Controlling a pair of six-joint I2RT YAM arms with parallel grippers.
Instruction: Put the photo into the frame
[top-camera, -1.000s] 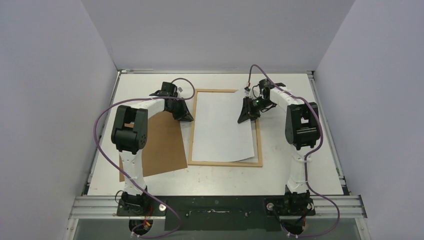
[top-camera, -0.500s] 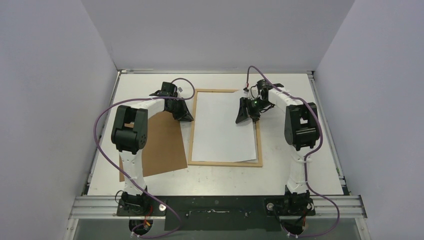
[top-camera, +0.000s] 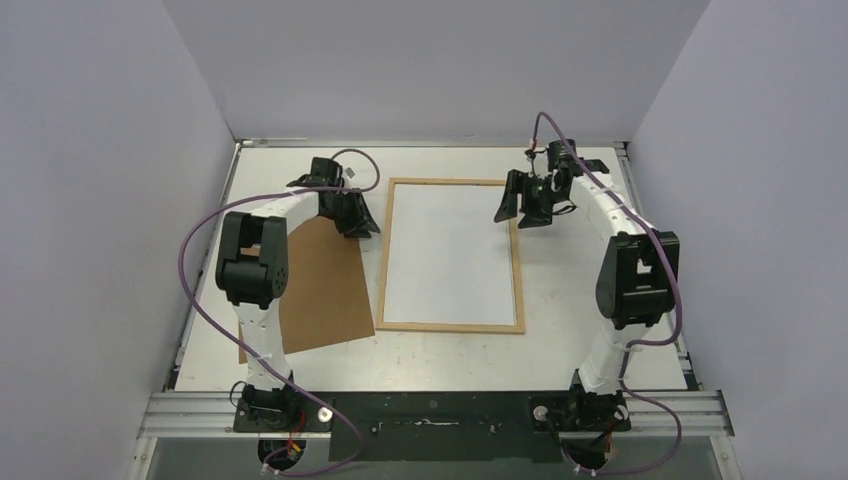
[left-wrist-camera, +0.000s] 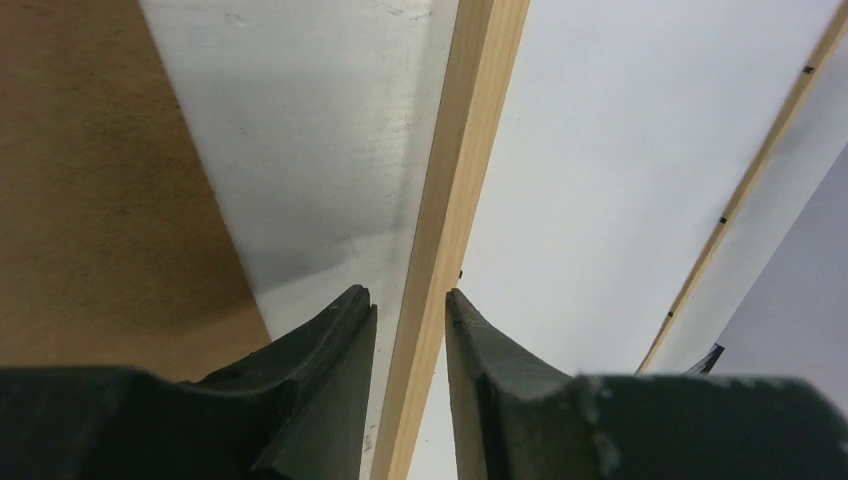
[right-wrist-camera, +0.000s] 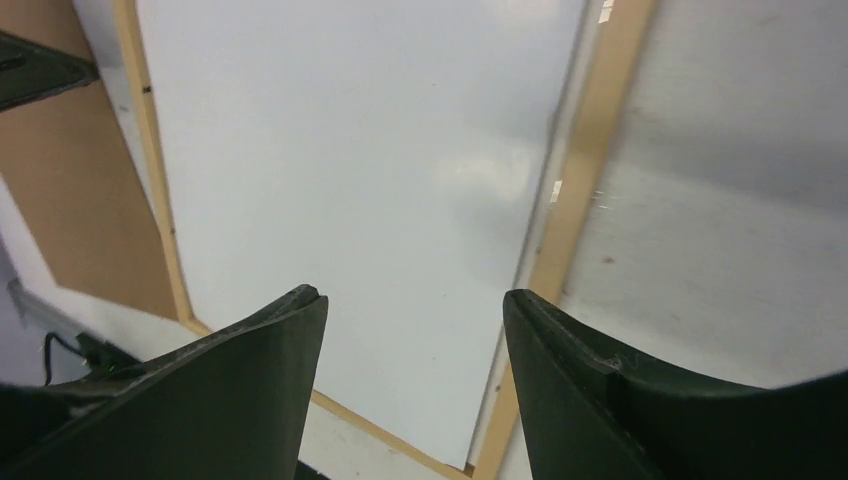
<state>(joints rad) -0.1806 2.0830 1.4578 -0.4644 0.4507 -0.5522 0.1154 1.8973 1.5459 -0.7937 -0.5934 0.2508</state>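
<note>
The light-wood frame (top-camera: 450, 327) lies flat mid-table. Inside it rests the photo (top-camera: 450, 255), white back up and square within the bars. My left gripper (top-camera: 362, 222) is low at the frame's left bar, near its far end. In the left wrist view its jaws (left-wrist-camera: 407, 292) stand slightly open astride that bar (left-wrist-camera: 470, 130), with a sliver of gap beside the wood and the photo (left-wrist-camera: 620, 150) to the right. My right gripper (top-camera: 520, 215) hovers over the frame's far right corner. It is wide open (right-wrist-camera: 413, 292) above the photo (right-wrist-camera: 350, 150) and the right bar (right-wrist-camera: 590, 150), holding nothing.
A plain brown backing board (top-camera: 320, 290) lies left of the frame, partly under the left arm, and also shows in the wrist views (left-wrist-camera: 90, 150) (right-wrist-camera: 100, 220). White walls enclose the table on three sides. Purple cables loop off both arms.
The right gripper opened, let go of the photo and drew back toward the far right. The photo, skewed over the frame's far-right corner before, now lies square inside. The left jaws parted slightly.
</note>
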